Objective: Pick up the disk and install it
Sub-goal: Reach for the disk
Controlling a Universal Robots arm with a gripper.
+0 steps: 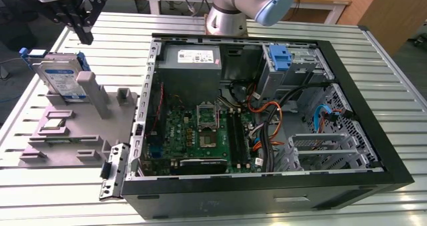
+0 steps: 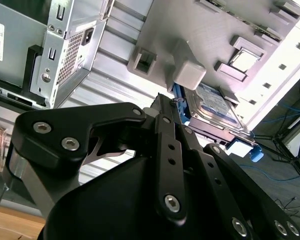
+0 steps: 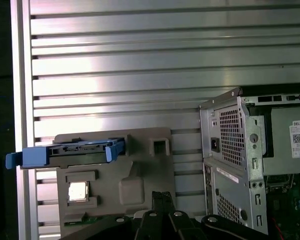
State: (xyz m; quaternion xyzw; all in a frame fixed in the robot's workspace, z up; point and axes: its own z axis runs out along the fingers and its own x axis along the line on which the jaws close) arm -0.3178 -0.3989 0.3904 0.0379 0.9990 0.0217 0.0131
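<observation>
The disk (image 1: 62, 79) is a silver hard drive with a white-and-blue label and a blue frame. It stands tilted on edge in a slot at the far end of the grey fixture (image 1: 80, 131), at the exterior view's left. My gripper (image 1: 85, 38) hangs above and just behind it, apart from it, fingers pressed together and holding nothing. In the second wrist view the gripper (image 2: 162, 98) points toward the disk (image 2: 212, 104). In the first wrist view the disk (image 3: 70, 149) shows edge-on beyond the gripper (image 3: 162, 196).
An open computer case (image 1: 373, 136) lies on the slatted metal table (image 1: 120, 31), with a grey power supply (image 1: 190, 57), a blue latch piece (image 1: 281, 56), a motherboard and cables inside. The fixture also carries a small chip (image 1: 56, 123). The arm's base (image 1: 227, 16) stands behind the case.
</observation>
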